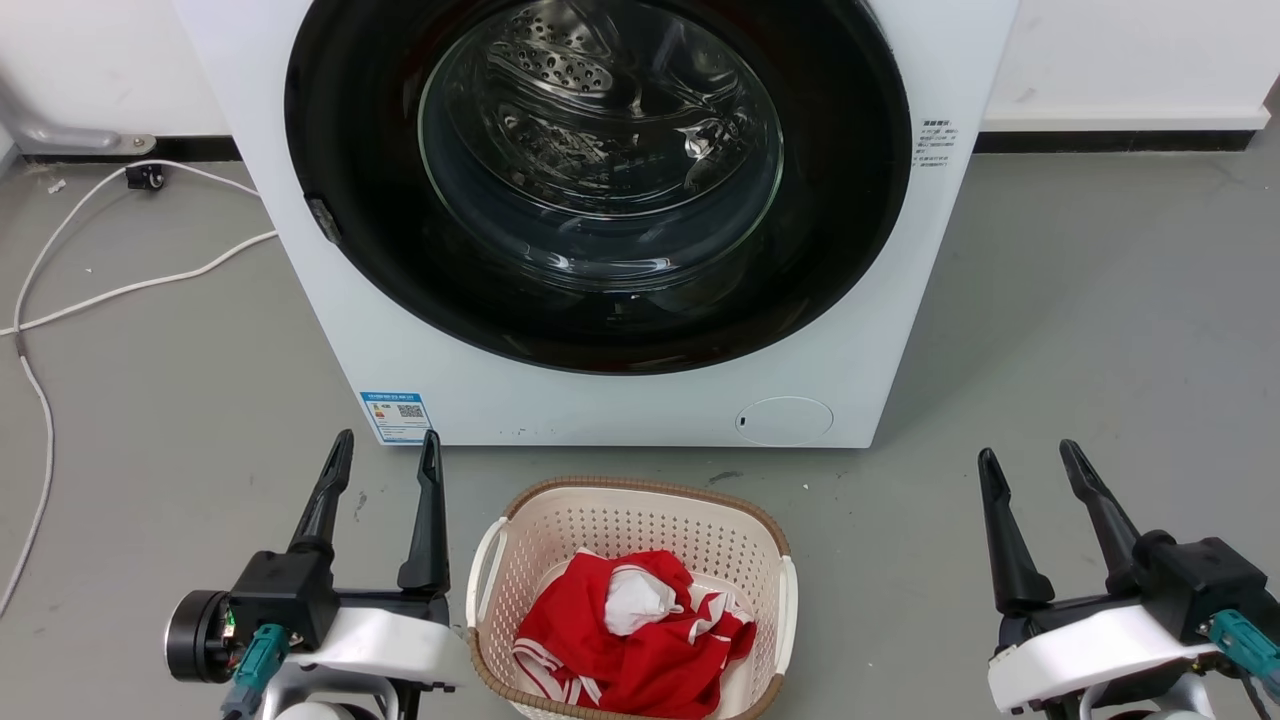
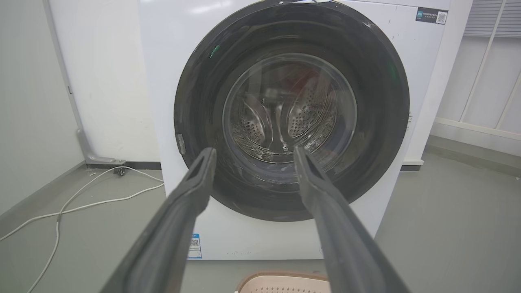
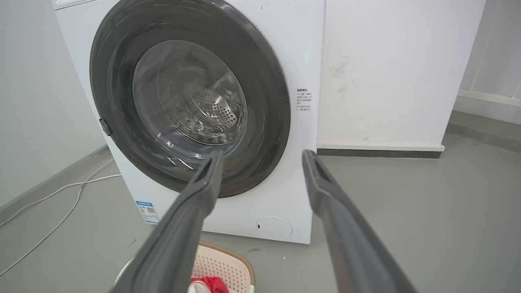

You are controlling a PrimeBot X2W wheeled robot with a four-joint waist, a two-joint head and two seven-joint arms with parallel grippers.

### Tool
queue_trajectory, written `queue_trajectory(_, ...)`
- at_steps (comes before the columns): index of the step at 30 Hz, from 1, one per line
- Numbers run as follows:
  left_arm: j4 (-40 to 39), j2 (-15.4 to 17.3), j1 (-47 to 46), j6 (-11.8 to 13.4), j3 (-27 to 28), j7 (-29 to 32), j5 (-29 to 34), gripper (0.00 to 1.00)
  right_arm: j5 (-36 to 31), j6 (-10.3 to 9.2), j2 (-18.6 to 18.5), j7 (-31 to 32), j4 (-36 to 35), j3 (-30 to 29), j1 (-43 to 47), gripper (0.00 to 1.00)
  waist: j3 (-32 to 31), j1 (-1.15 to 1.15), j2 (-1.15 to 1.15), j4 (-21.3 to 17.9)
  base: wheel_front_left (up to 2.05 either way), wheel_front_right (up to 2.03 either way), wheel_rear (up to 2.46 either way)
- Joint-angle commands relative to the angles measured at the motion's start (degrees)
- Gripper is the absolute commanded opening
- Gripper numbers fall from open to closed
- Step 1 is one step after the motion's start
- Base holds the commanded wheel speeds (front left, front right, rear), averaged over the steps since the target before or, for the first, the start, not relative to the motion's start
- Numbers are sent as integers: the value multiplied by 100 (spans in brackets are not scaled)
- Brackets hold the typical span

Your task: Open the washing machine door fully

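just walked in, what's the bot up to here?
Nothing is being handled yet. The washing machine door sits shut, flush against the washing machine. The left tool and right tool are both open and empty, short of the machine, on either side of a laundry basket that holds a red garment. Opening the door has not yet begun.

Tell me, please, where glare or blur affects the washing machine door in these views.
Head view: sharp, reflections streak the washing machine door; left wrist view: the left gripper looms soft; right wrist view: door looks hazy grey, right gripper blurred.
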Motion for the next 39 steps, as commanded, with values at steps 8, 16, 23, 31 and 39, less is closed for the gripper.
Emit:
queue_trajectory(8, -32, -34, 57, 4, 8, -119, 365, 100, -307, -2, 24, -83, -52, 20, 82, 100, 10, 0, 0, 21, 0, 0, 0)
queue_trajectory(16, -49, -57, 104, 27, 29, -187, 594, 100, -424, -2, 27, -124, -25, 32, 89, 100, 14, 0, 0, 33, 0, 0, 0)
queue_trajectory(23, -14, -79, 115, -28, 73, -174, 526, 100, -192, -2, 26, -120, 45, 35, 60, 0, 24, 0, 0, 23, 0, 0, 0)
queue_trajectory(31, 6, -112, 72, -32, 115, -174, 508, 100, 1413, -2, 26, -232, 189, 122, -12, 0, 53, 0, 0, 12, 0, 0, 0)
queue_trajectory(39, -43, -135, -53, -55, 140, -174, 460, 100, 4759, -2, 24, -591, 305, 342, -435, 0, 223, 0, 0, 10, 0, 0, 0)
